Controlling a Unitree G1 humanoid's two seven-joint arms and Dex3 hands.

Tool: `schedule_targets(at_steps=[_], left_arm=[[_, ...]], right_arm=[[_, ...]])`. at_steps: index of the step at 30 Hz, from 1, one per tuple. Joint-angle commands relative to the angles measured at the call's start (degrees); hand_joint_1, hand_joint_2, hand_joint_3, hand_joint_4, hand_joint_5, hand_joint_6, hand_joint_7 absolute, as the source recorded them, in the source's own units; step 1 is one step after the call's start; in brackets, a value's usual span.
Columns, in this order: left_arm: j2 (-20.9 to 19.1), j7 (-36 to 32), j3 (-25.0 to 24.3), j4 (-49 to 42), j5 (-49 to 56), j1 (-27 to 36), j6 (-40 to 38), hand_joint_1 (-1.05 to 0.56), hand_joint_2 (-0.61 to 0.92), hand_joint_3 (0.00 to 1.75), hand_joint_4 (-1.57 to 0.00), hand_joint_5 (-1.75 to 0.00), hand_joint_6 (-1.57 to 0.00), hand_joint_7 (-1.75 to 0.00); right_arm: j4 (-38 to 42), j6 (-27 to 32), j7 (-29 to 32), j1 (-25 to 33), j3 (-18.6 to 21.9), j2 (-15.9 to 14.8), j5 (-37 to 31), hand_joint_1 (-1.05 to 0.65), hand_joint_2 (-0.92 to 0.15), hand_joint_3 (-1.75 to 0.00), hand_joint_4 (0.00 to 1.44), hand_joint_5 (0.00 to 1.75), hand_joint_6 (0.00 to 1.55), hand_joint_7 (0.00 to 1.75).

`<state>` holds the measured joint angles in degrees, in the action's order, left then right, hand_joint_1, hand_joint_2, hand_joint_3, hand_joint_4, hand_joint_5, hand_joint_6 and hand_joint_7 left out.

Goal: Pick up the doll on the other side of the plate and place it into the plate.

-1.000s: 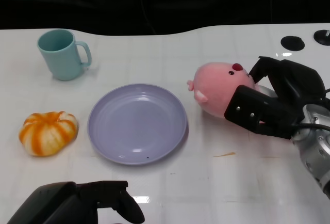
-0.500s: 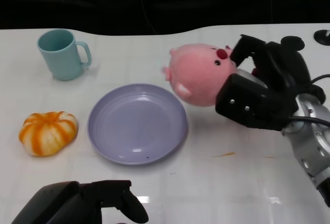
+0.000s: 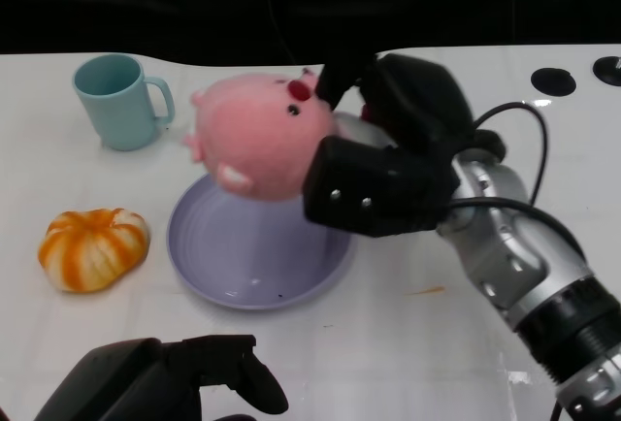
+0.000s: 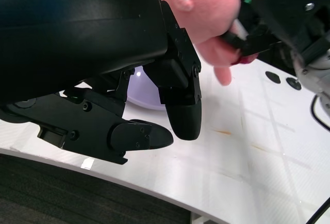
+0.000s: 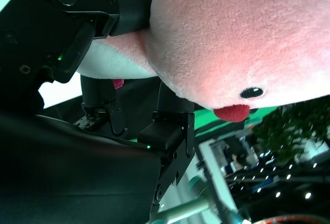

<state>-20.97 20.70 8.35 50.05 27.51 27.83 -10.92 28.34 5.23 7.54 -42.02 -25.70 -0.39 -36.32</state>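
Observation:
A round pink plush doll point(image 3: 257, 140) with a red nose hangs in the air over the far half of the lavender plate point(image 3: 228, 256). My right hand point(image 3: 388, 164) grips it from the right side. The right wrist view is filled by the doll point(image 5: 242, 38), with black fingers point(image 5: 118, 7) pressed into it. Down at the near table edge my left hand point(image 3: 165, 382) rests empty, fingers closed. In the left wrist view that hand point(image 4: 129, 79) blocks most of the picture, with the doll point(image 4: 206, 12) and a sliver of the plate point(image 4: 142, 87) beyond it.
A teal mug point(image 3: 118, 101) stands at the far left. An orange and white striped pumpkin point(image 3: 93, 247) lies left of the plate. Two black round holes point(image 3: 553, 80) sit in the white table at the far right. A thin orange mark point(image 3: 424, 291) lies right of the plate.
My right hand has lifted the doll off the table on the plate's right and carried it left, so that it now hangs over the plate. The left hand has barely moved.

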Motion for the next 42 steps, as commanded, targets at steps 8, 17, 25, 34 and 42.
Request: schedule_targets(at_steps=[8,17,25,34,42], left_arm=[[0.2,0.3,3.6,3.5,2.7,0.3,1.3,-0.25,0.92,0.39,-0.63,-1.67,-0.73,-0.84],[0.0,0.5,3.1,3.3,2.2,0.2,1.2,-0.25,0.92,0.39,-0.63,-1.68,-0.72,-0.85],[-0.3,0.2,2.9,2.8,2.1,0.0,1.9,-0.25,0.92,0.39,-0.63,-1.69,-0.73,-0.85],[-0.6,0.1,2.4,2.0,1.4,-0.5,2.2,-0.26,0.92,0.39,-0.64,-1.68,-0.73,-0.84],[-1.1,0.0,1.9,0.6,1.0,-1.4,2.7,-0.25,0.90,0.40,-0.64,-1.68,-0.74,-0.84]], right_arm=[[5.9,2.3,-3.2,-4.2,-0.5,5.4,1.3,-0.22,-0.42,-0.94,0.86,1.75,0.91,0.77],[1.0,6.3,-12.7,-3.3,-3.1,3.8,0.8,-0.46,-0.91,-0.05,0.36,0.66,0.64,0.01],[-8.3,10.7,-24.1,-1.7,-3.9,0.4,1.6,-0.62,-0.92,-0.17,0.19,0.52,0.46,0.00],[-24.8,13.3,-32.9,4.0,-0.2,-5.1,6.3,-0.60,-0.92,-0.19,0.17,0.55,0.45,0.03],[-34.0,9.2,-30.7,15.7,8.4,-5.8,17.6,-0.46,-0.92,-0.13,0.33,0.82,0.63,0.10]])
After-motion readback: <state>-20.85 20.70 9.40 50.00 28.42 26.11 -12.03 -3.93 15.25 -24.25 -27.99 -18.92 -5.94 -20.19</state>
